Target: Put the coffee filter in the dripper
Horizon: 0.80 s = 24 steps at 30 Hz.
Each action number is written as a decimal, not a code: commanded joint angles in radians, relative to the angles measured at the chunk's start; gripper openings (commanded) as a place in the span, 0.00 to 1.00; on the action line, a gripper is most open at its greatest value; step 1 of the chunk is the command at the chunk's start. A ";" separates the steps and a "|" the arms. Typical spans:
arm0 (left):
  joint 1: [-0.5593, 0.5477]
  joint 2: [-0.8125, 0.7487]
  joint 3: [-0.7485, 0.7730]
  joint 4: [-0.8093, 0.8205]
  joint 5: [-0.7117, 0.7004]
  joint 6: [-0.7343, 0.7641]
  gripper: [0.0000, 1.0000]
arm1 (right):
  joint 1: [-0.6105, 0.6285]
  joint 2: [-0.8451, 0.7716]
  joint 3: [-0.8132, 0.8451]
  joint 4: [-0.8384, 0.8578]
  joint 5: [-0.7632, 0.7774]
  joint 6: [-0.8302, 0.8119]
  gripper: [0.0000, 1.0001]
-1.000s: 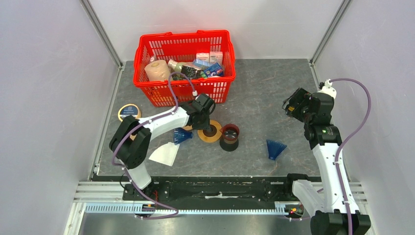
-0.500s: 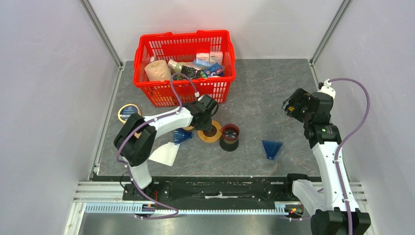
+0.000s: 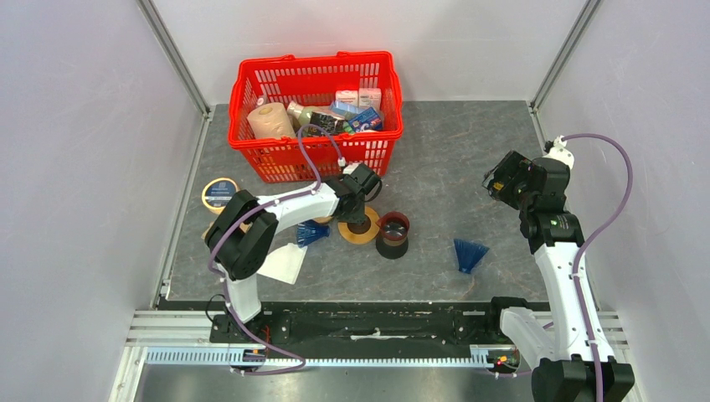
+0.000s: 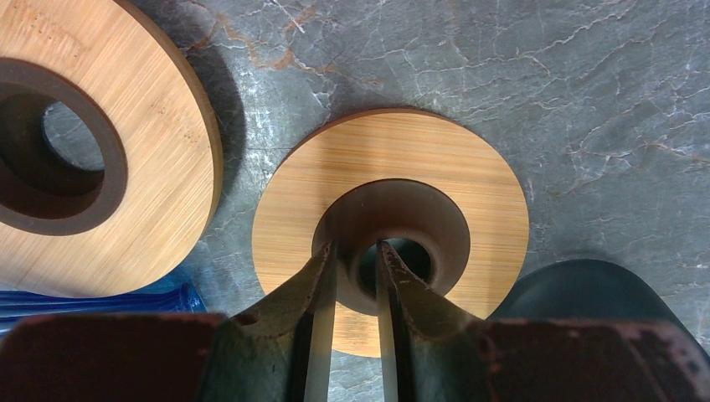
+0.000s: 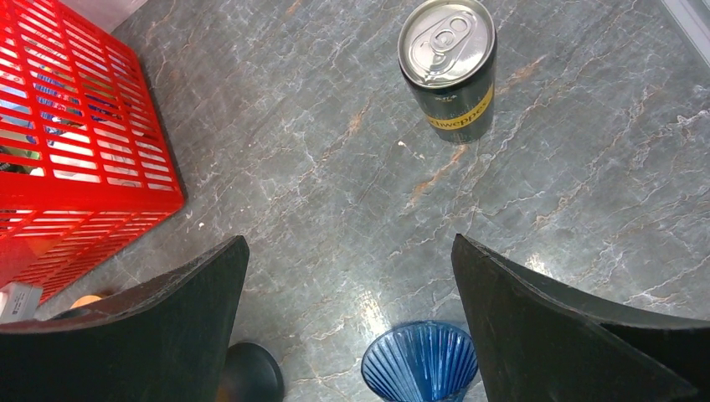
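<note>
1. Lying flat on the grey stone-patterned table, left of centre, is the thin white fan-shaped paper coffee filter. It sits beside the left arm's elbow, well apart from both grippers. Risk: thin paper flush with the surface gives fingers little to pinch, so it may slide or crease.
2. The left gripper is on a loose flat tan wooden ring, tips down in its dark centre recess. The jaws stand close together with a narrow slot between them. Whether they pinch the inner lip cannot be told. Risk: this is not a task item, and a lift here would carry the ring, not the filter.
3. The short black-based coffee carafe stands upright just right of that ring, its mouth holding no filter. Risk: a sideways move by the nearby fingers could shove or tip it.
4. The right gripper hangs raised at the right, jaws wide apart, holding nothing. No hazard noted.
5. Count, left to right:
   - one yellow-rimmed tape roll
   - one white filter
   - one red plastic basket of groceries
   - two blue ribbed cones
   - two loose wooden rings, the second right of the first
   - one coffee carafe
   - one dark drink can
</note>
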 commanded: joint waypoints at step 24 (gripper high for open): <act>-0.025 -0.141 0.031 -0.021 -0.114 0.007 0.02 | 0.001 -0.008 0.045 -0.007 0.003 -0.007 0.99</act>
